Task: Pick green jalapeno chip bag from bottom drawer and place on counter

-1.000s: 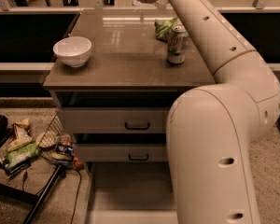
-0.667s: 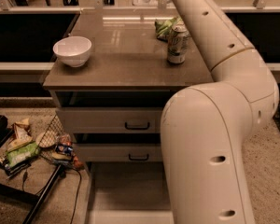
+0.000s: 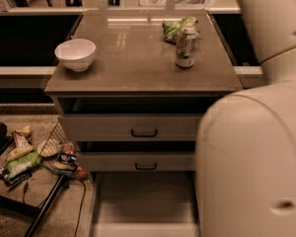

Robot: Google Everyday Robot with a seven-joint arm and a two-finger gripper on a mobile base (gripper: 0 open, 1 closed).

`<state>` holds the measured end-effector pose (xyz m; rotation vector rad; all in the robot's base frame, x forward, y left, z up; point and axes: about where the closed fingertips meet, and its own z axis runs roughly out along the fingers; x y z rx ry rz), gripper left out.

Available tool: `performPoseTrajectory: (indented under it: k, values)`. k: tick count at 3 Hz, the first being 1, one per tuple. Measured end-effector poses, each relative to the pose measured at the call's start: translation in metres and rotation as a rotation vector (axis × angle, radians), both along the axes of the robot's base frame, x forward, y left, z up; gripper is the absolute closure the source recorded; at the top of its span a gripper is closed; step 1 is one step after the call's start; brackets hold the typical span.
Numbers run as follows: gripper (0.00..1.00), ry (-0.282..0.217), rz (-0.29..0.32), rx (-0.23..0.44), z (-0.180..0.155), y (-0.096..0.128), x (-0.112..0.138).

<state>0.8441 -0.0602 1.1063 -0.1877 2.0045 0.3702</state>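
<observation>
The green jalapeno chip bag (image 3: 175, 27) lies crinkled on the counter (image 3: 133, 63) at its far right, just behind the green-and-white soda can (image 3: 186, 45). The bottom drawer (image 3: 145, 201) is pulled open below, its flat floor bare. My arm fills the right side of the view as large white segments (image 3: 256, 147). The gripper is out of view, above the top edge of the frame.
A white bowl (image 3: 75, 54) stands on the counter's left. Two upper drawers with dark handles (image 3: 144, 132) are slightly open. Floor clutter with a pale green bag (image 3: 20, 163) and a wire basket lies at the left. A black stand leg crosses the lower left.
The arm has swung right and up, so its upper segment no longer crosses the counter. The chip bag and can have not moved.
</observation>
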Motion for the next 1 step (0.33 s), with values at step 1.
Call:
performPoseTrajectory:
  k: [1]
  values:
    - [0.0, -0.17, -0.105, 0.073, 0.0885, -0.0681, -0.0592]
